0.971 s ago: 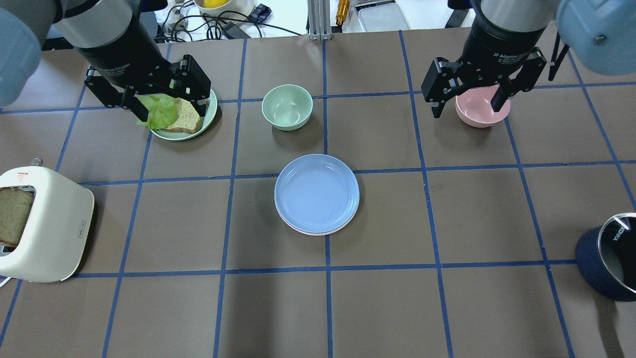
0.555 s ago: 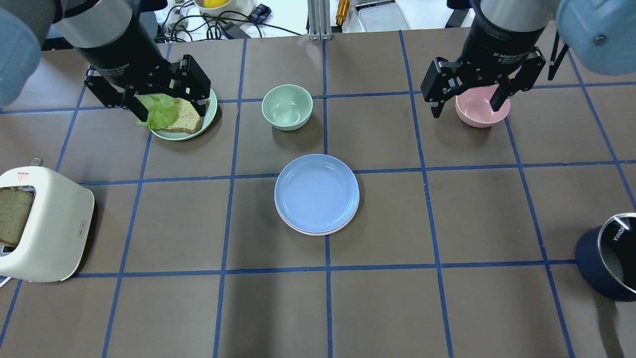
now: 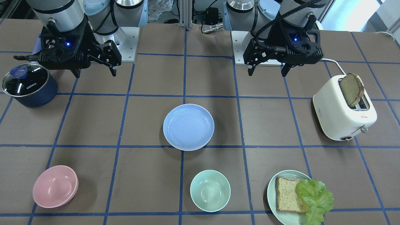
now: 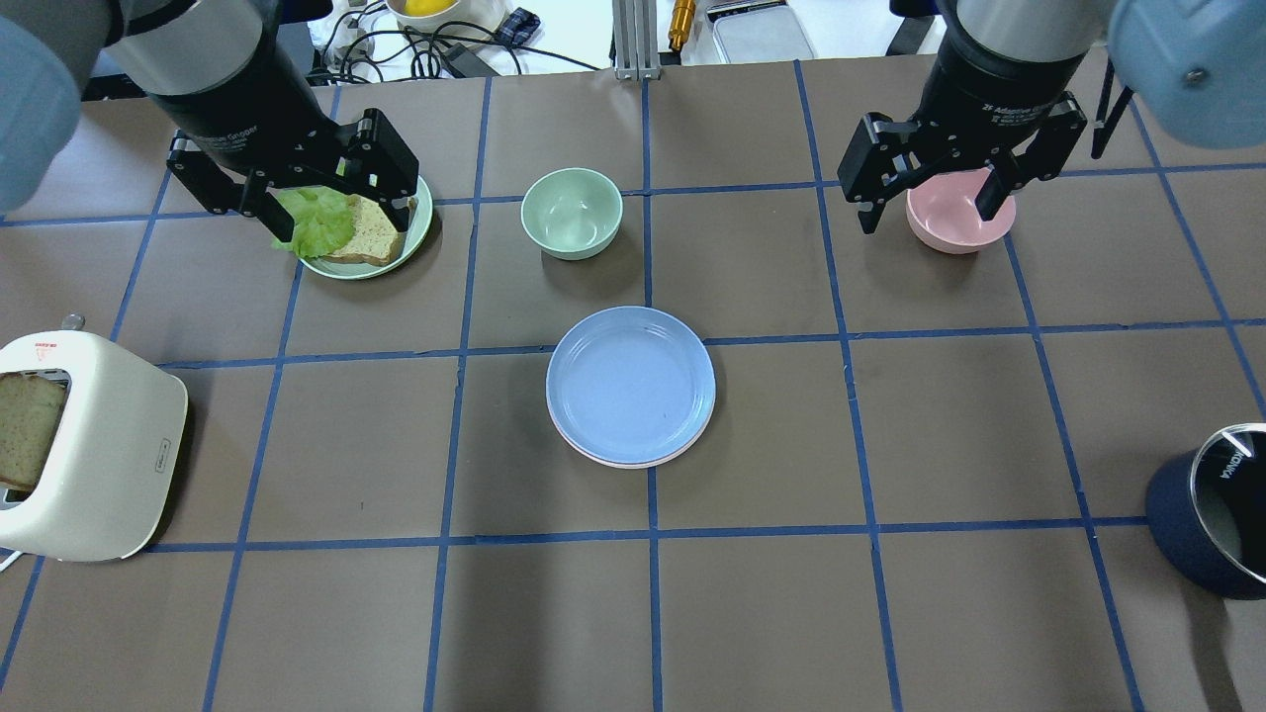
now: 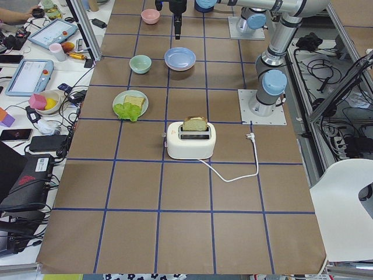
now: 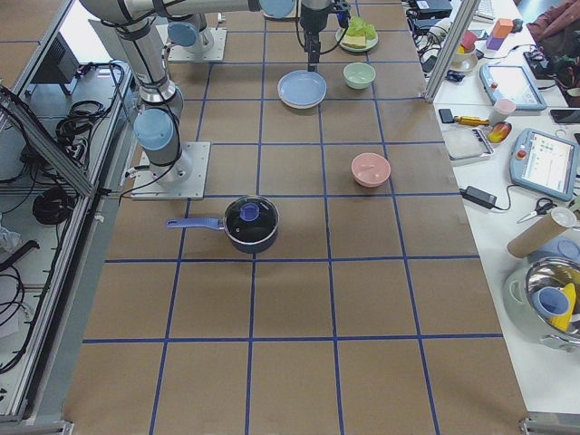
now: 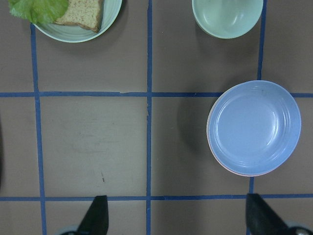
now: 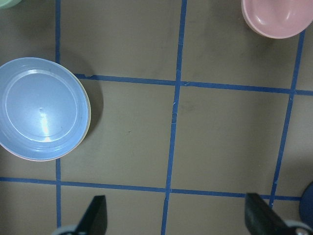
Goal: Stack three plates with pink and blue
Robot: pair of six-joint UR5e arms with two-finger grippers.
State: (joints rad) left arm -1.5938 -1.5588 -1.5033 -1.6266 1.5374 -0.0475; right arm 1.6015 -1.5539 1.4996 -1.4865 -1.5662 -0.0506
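The light blue plate (image 4: 630,384) lies on top of a stack at the table's centre. The pale pink plate's rim (image 4: 625,462) shows just under it. No cream-white plate shows; whether it lies under them I cannot tell. The stack also shows in the front view (image 3: 188,126) and in both wrist views (image 7: 254,127) (image 8: 43,107). My left gripper (image 4: 334,213) is open and empty, held high at the back left, far from the stack. My right gripper (image 4: 930,213) is open and empty, held high at the back right, over the pink bowl in this view.
A mint bowl (image 4: 572,213) stands behind the stack. A pink bowl (image 4: 951,235) is at the back right. A pale green plate (image 3: 271,190) holds bread and lettuce at the back left. A white toaster (image 4: 99,455) stands at the left edge, a dark blue lidded pot (image 4: 1202,529) at the right edge.
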